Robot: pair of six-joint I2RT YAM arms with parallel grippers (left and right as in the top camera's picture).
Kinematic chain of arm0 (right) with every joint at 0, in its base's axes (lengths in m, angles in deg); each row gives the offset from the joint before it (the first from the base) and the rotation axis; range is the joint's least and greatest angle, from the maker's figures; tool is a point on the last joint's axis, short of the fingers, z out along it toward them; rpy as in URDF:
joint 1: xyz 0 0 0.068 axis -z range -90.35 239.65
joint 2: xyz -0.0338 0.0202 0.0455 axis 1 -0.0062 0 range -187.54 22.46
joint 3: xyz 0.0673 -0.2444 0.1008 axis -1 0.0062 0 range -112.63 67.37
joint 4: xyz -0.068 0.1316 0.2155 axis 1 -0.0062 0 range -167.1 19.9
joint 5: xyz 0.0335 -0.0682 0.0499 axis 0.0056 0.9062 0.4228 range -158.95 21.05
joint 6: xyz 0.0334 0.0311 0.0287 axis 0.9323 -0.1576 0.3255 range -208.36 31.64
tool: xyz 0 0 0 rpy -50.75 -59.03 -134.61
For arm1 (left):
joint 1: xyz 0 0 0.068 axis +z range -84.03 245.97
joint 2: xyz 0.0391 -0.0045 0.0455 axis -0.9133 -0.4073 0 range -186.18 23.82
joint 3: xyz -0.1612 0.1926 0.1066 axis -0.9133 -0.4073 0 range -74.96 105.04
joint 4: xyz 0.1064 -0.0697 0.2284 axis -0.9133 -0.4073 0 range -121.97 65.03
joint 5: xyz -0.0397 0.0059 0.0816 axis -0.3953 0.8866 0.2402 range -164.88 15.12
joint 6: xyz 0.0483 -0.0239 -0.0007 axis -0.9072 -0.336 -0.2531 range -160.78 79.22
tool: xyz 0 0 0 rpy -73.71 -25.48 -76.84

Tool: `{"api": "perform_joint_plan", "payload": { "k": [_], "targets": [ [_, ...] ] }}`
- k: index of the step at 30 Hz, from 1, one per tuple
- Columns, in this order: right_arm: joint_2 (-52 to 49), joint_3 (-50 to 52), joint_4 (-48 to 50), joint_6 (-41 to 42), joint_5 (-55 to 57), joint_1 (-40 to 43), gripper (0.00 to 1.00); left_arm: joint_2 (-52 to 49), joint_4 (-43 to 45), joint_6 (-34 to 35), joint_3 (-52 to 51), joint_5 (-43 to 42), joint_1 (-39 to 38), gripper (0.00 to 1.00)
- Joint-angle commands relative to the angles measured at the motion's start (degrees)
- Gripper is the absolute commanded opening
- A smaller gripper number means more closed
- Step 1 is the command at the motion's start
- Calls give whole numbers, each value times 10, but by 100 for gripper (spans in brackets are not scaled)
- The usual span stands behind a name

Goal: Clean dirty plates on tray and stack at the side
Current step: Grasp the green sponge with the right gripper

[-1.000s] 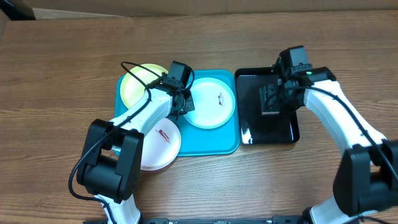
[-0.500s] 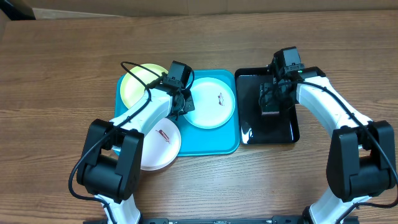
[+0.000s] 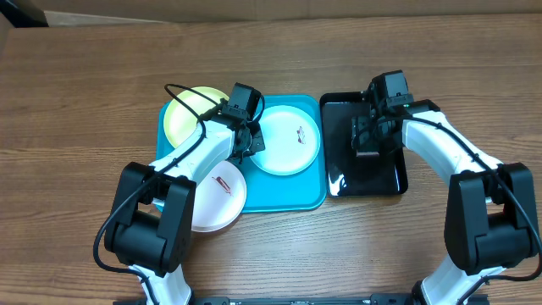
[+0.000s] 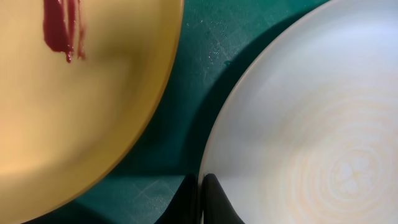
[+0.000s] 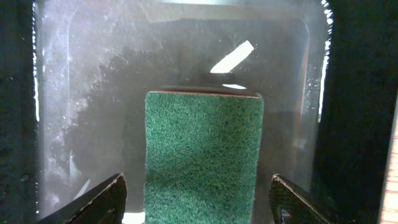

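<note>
The turquoise tray point(image 3: 292, 191) holds a yellow-green plate point(image 3: 188, 114) at its back left and a pale blue plate point(image 3: 288, 140) at its right, both with red smudges. A white plate point(image 3: 216, 193) with a red smear overhangs the tray's front rim. My left gripper point(image 3: 251, 144) is shut on the pale blue plate's point(image 4: 311, 124) left rim, one finger point(image 4: 214, 202) on top of it; the yellow-green plate point(image 4: 62, 93) lies just beside it. My right gripper point(image 5: 202, 205) hangs open over a green sponge point(image 5: 202, 155), one finger on each side.
The sponge lies in a glossy black tray point(image 3: 381, 174) directly right of the turquoise tray. Bare wooden table point(image 3: 85, 102) surrounds both trays. A cable point(image 3: 182, 89) loops over the yellow-green plate from the left arm.
My right gripper has shifted slightly left over the black tray and spread a little wider around the sponge. The left arm and the plates have not moved.
</note>
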Motion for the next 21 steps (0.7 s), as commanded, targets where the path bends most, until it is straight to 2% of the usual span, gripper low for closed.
{"api": "perform_joint_plan", "payload": {
  "k": [1,6,12,19,21],
  "targets": [
    [-3,13,12,-2,-5,-2,75,-7,-4,-2,-4,2,4,4],
    [-3,24,23,-2,-5,-2,75,-7,-5,-2,-4,2,4,5],
    [-3,35,37,-2,-5,-2,66,-7,-5,-2,-4,2,4,4],
    [-3,42,38,-2,-5,-2,65,-7,-6,-1,-4,4,4,5],
    [-3,42,38,-2,-5,-2,59,-7,-6,-1,-4,3,4,5]
  ]
}}
